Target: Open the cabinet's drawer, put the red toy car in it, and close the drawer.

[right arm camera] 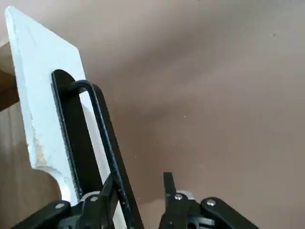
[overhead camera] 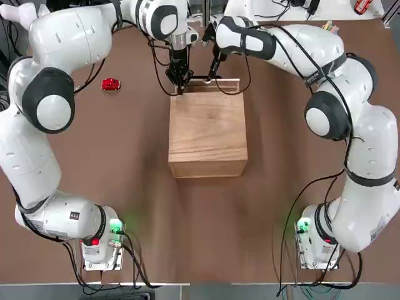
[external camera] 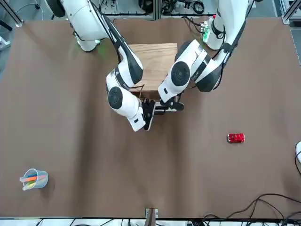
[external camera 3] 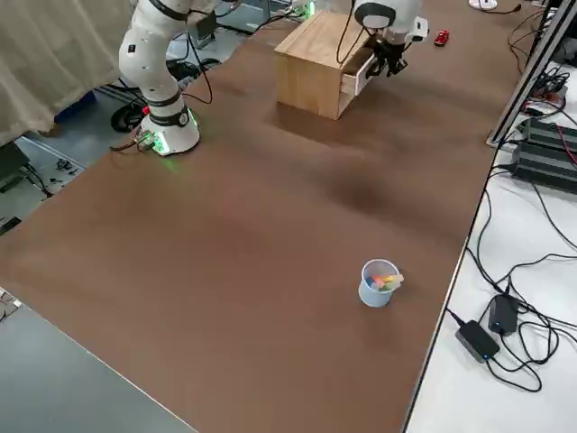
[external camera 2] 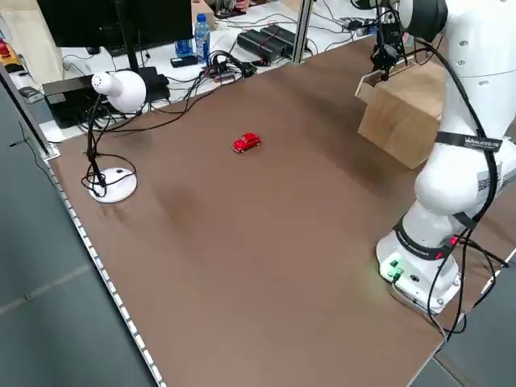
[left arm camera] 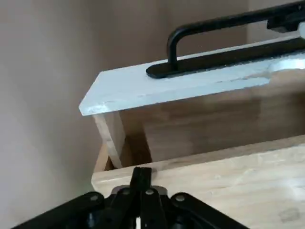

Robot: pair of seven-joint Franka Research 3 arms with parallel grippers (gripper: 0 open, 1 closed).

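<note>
Right wrist view had the action: the right gripper (right arm camera: 138,183) sat with its fingers spread either side of the thin black metal bar handle (right arm camera: 102,129), straddling it and not squeezing, the handle bolted to the pale front panel of the shallow light-wood drawer (right arm camera: 38,95).

Over on the left wrist camera, the left gripper (left arm camera: 141,175) had its fingers pressed together, holding nothing, tip down at the top edge of the light natural-wood box cabinet (left arm camera: 214,169), close to a corner. Looked like a brace to stop the box sliding. Past it, the drawer was out by a wide gap, its inside plain to see behind the front panel.

From overhead, both grippers crowded the cabinet's far face, the side away from the arms' bases, the left one at the corner, the right one at the handle's middle. Further out, the tiny glossy red toy car (overhead camera: 110,84) waited on the brown tabletop (overhead camera: 125,200), off on the robot's left, well apart from the cabinet and untouched.

So, by my read, step one was in hand: drawer opening, already well under way. The gap looked wide enough to drop a car through. The next move called for the right gripper to come clear of the handle. Only then would the car come into play.
</note>
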